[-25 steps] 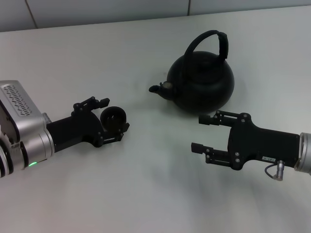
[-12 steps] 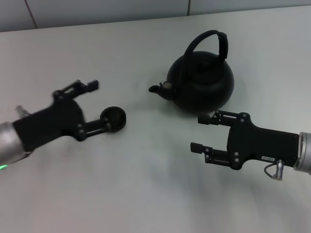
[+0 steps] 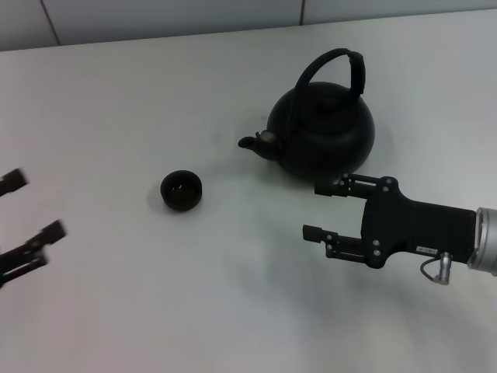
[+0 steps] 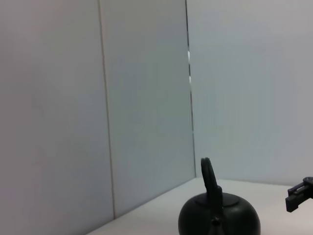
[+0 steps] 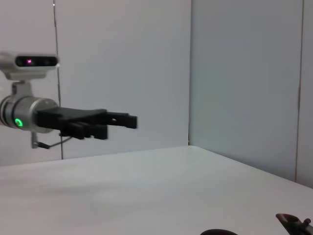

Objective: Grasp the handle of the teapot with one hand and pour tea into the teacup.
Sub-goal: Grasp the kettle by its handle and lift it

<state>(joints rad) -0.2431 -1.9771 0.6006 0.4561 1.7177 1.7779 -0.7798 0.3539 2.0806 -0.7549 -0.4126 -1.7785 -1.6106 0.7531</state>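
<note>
from the head camera i see the teapot (image 3: 322, 141) standing upright on the white table (image 3: 155, 295), its spout (image 3: 256, 143) aimed toward my left and the handle (image 3: 342, 66) arched over the lid. the teacup (image 3: 182, 190) sits alone on the table to the left of the spout, apart from the pot and from both arms. my right gripper (image 3: 320, 210) hovers just in front of the teapot, fingers spread wide with nothing between them, not touching the pot. my left gripper (image 3: 23, 225) shows only as blurred finger ends at the frame's left edge, well away from the cup, parted and empty.

the left wrist camera gives what the head view lacks: the teapot (image 4: 219, 220) seen low and end-on against the grey wall panels (image 4: 146, 98), handle (image 4: 209, 178) reduced to a narrow upright loop, with the right gripper's tip (image 4: 299, 195) at the frame edge. the right wrist camera shows the left gripper (image 5: 120, 122) side-on on its silver forearm (image 5: 22, 112) with a green light, high above the table, and the spout tip (image 5: 293, 221) in one corner. the cup's rim appears at the bottom edge of the right wrist view.
</note>
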